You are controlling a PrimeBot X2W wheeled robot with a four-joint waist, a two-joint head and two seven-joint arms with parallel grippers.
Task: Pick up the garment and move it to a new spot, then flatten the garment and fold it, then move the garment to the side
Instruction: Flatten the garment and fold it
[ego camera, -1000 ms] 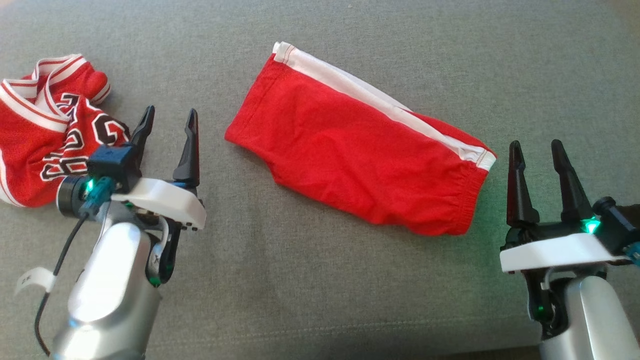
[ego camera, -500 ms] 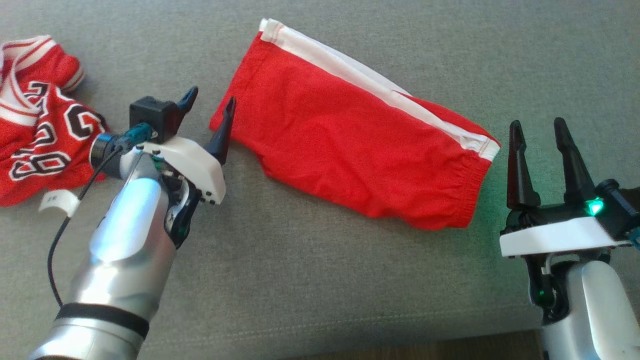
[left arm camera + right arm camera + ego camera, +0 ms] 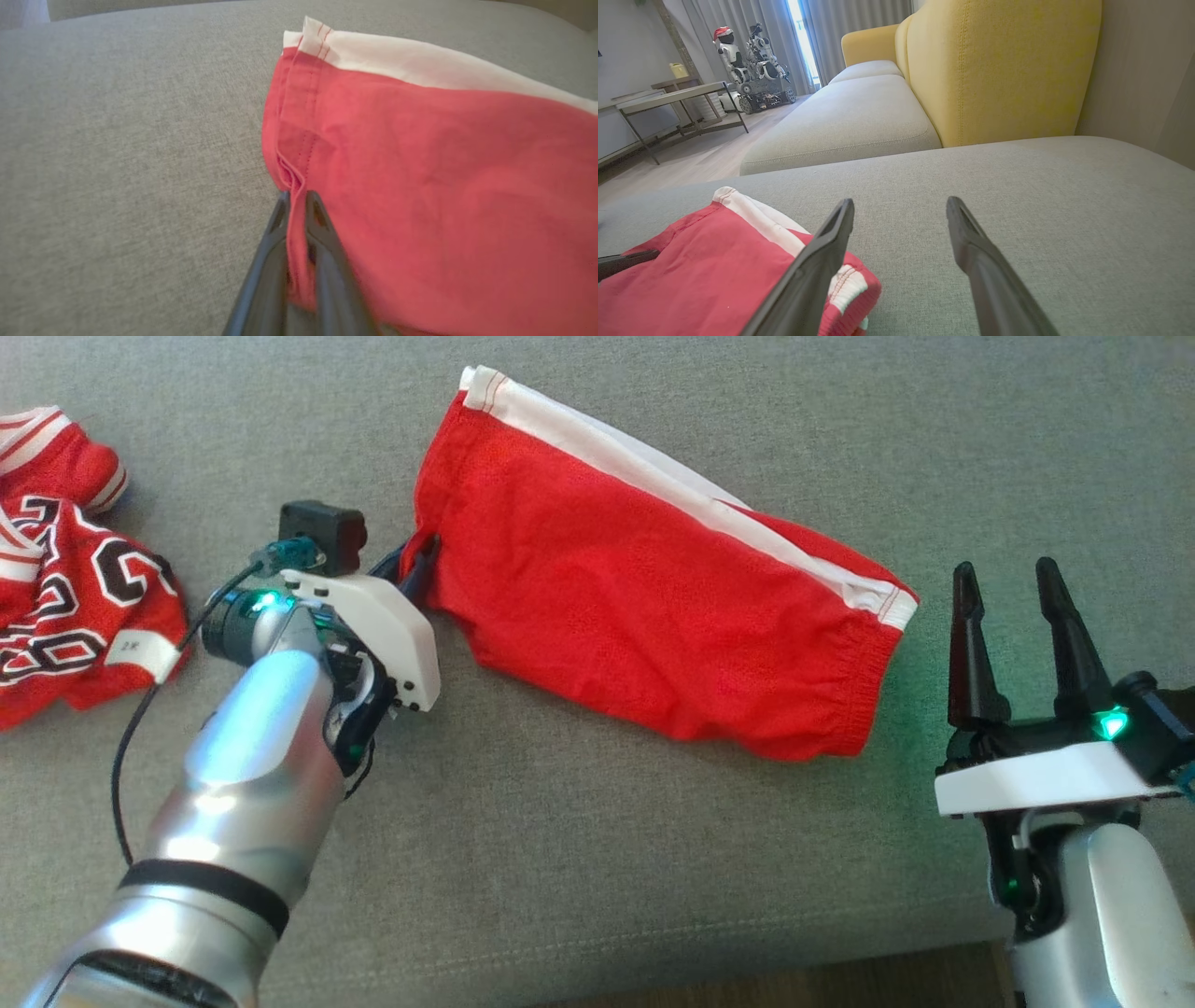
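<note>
On the grey cushion, mid-frame, lie the red shorts. L gripper is pinched on their hem edge, prob. to lift & relocate them, step 1. R gripper sits spread just beside the waistband end, likely ready to help. Jersey lies well apart.

The red shorts are showing soft, matt knit cloth, with a smoother white side stripe. The grey sofa cushion is looking coarsely woven and matt. The left forearm is gleaming like brushed silver metal, while the right gripper is showing fingers of matt dark plastic.
</note>
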